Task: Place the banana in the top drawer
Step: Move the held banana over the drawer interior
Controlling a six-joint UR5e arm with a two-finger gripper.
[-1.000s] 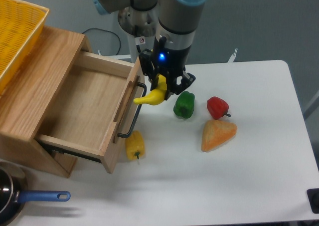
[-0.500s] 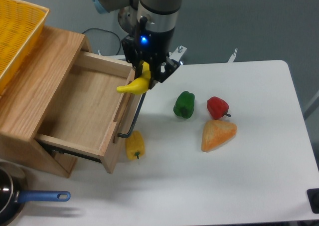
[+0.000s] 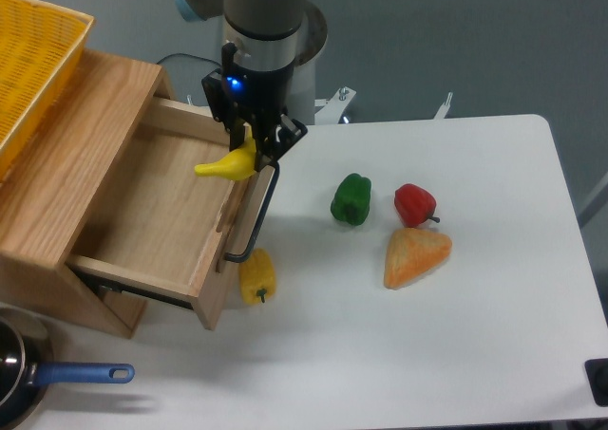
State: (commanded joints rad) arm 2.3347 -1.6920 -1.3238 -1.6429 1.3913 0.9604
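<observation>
My gripper [image 3: 253, 143] is shut on the banana [image 3: 226, 166], a slim yellow fruit that hangs from the fingers with its free end pointing left. Banana and gripper hover over the right side of the top drawer [image 3: 161, 207], just inside its front panel. The drawer is a light-wood box pulled out of the wooden cabinet, and its inside is bare. Its black bar handle [image 3: 255, 214] runs along the front panel, below and right of the gripper.
A yellow bell pepper [image 3: 256, 276] lies by the drawer's front corner. A green pepper [image 3: 351, 199], a red pepper [image 3: 415, 204] and an orange wedge [image 3: 414, 255] sit on the white table to the right. A yellow mesh basket [image 3: 33, 60] tops the cabinet; a blue-handled pan [image 3: 38, 378] is at bottom left.
The arm has carried the banana leftward, from above the table beside the green pepper, across the drawer's front panel, to above the drawer's interior.
</observation>
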